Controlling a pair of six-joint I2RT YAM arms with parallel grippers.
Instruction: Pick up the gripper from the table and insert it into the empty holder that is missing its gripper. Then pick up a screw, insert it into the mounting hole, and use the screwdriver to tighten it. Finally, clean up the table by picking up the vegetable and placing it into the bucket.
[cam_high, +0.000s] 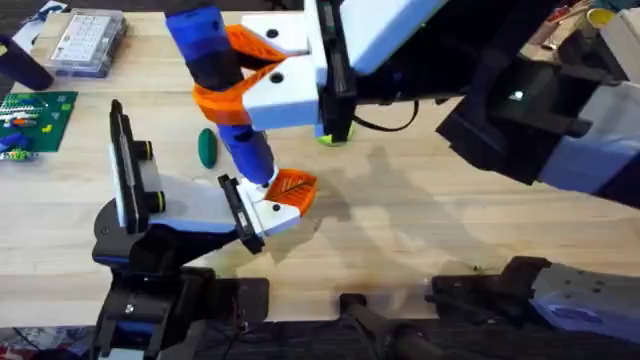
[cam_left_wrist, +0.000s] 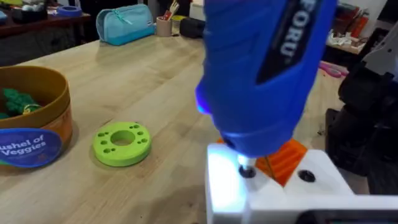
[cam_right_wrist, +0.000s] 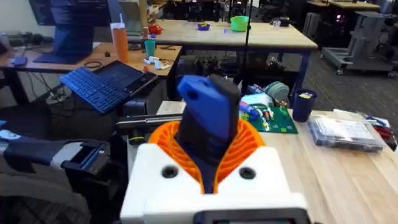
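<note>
My right gripper (cam_high: 243, 88) reaches across the table (cam_high: 420, 210) and is shut on the blue screwdriver (cam_high: 230, 90); its white fingers (cam_right_wrist: 163, 171) with orange pads clamp the body (cam_right_wrist: 208, 115). The screwdriver (cam_left_wrist: 261, 74) tilts down, its tip (cam_left_wrist: 247, 169) pressed onto the white gripper piece with an orange ribbed pad (cam_left_wrist: 273, 180) at the end of my left arm. My left gripper (cam_high: 278, 200) lies low near the front. The screw is hidden under the tip. The dark green vegetable (cam_high: 207, 148) lies left of the screwdriver. The bucket (cam_left_wrist: 31, 124) stands apart, green items inside.
A lime-green perforated disc (cam_left_wrist: 122, 143) lies beside the bucket, partly under the right arm (cam_high: 335, 133). A green circuit board (cam_high: 35, 120) and a clear plastic box (cam_high: 88, 42) sit at the far left. A teal pouch (cam_left_wrist: 127, 23) is at the far edge.
</note>
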